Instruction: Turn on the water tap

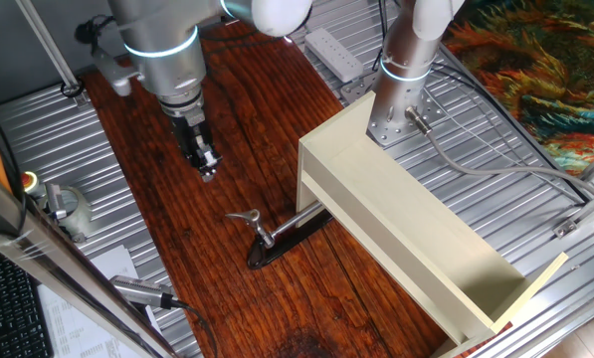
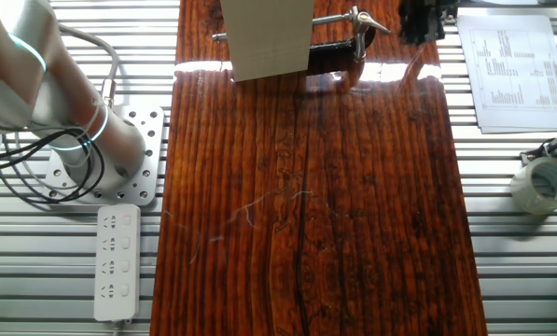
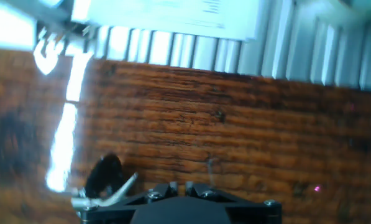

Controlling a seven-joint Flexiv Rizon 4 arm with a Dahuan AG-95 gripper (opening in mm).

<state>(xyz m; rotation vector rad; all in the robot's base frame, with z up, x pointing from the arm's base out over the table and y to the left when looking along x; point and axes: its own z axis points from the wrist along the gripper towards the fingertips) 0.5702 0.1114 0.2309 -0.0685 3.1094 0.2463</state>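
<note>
The water tap (image 1: 261,231) is a small chrome faucet on a dark oval base plate (image 1: 289,239) on the wooden board. Its thin flat lever (image 1: 242,216) points left, and its slim spout runs right, under the beige box. In the other fixed view the tap (image 2: 355,21) is at the board's top edge. My gripper (image 1: 208,173) hangs above the board, up and left of the lever, apart from it, with its fingers together and empty. In the other fixed view the gripper (image 2: 422,21) is just right of the lever. In the hand view the blurred lever (image 3: 120,190) lies left of my fingertips (image 3: 165,188).
A long beige open box (image 1: 416,229) lies over the spout on the right. A second arm's base (image 1: 401,89) and a power strip (image 1: 334,52) stand behind it. A tape roll (image 2: 544,182), papers (image 2: 511,65) and a silver cylindrical tool with a cable (image 1: 142,291) lie off the board.
</note>
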